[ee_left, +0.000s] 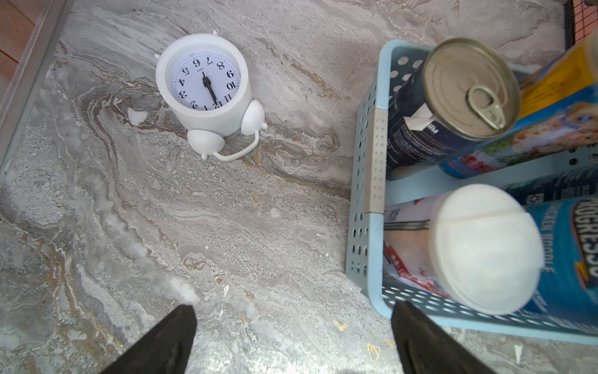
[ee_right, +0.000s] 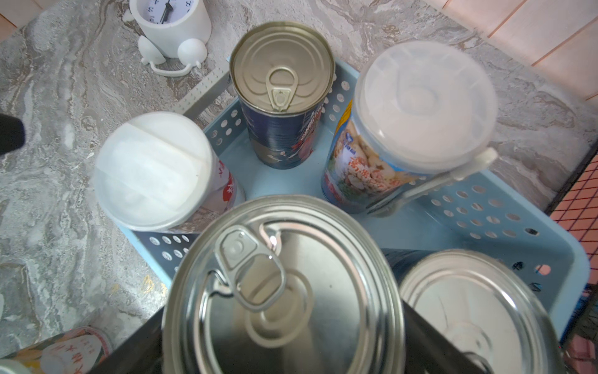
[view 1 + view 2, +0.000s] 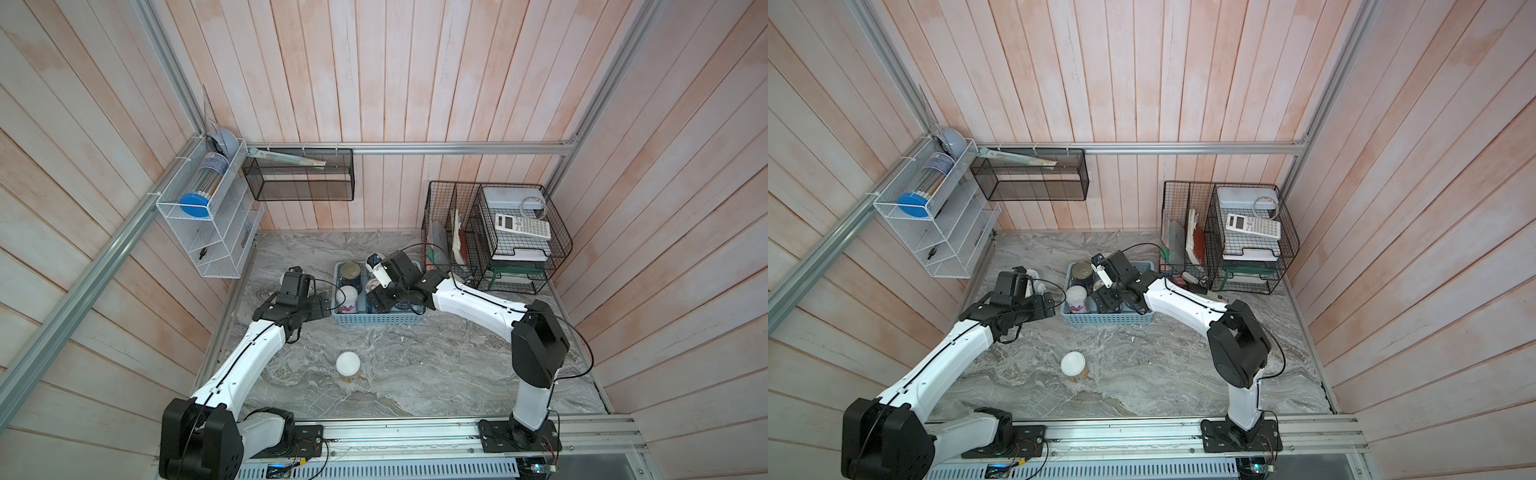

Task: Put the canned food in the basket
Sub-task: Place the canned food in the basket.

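Observation:
The light blue basket stands mid-table. Upright inside it are a silver-topped dark blue can, a white-lidded can, a white-lidded can with a colourful label and another silver-topped can. My right gripper is over the basket, shut on a silver pull-tab can that fills the space between its jaws. My left gripper is open and holds nothing, low over the marble just left of the basket. One white-lidded can stands alone on the table towards the front.
A small white clock lies on the marble left of the basket's far corner. Black wire racks holding a calculator and papers stand at the back right. A white wire shelf and a black mesh rack hang on the walls.

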`<state>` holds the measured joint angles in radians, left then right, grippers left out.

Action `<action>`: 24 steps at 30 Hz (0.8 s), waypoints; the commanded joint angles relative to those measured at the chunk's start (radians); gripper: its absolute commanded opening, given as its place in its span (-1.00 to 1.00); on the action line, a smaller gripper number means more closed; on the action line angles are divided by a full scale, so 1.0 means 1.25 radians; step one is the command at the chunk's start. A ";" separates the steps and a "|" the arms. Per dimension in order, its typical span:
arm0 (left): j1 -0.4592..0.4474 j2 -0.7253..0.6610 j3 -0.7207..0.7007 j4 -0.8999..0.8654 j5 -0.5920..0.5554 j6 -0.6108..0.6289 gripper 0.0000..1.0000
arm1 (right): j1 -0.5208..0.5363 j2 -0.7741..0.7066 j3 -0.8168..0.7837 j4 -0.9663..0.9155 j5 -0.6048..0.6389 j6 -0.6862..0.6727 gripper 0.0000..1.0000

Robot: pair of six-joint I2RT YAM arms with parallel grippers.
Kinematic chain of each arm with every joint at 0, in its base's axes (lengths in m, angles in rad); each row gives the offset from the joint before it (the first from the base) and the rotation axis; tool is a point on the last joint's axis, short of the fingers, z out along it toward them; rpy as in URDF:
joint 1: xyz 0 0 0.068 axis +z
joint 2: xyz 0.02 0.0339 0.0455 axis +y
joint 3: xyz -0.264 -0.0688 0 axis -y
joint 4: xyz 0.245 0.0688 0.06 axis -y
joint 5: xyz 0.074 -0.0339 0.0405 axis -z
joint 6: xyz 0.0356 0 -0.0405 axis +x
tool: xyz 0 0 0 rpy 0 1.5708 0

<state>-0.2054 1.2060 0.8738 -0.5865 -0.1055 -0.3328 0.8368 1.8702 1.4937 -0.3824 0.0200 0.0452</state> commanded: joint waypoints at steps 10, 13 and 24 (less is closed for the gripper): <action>0.005 0.006 -0.011 0.012 -0.002 0.011 1.00 | -0.002 0.001 -0.063 0.147 -0.079 0.029 -1.00; 0.006 0.006 -0.011 0.013 -0.002 0.011 1.00 | -0.002 0.000 -0.062 0.140 -0.092 0.031 -0.54; 0.005 0.003 -0.010 0.013 -0.001 0.012 1.00 | 0.006 -0.057 -0.093 0.144 -0.100 0.033 0.54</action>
<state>-0.2028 1.2079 0.8738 -0.5861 -0.1051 -0.3325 0.8288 1.8778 1.3842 -0.2680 -0.0368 0.0601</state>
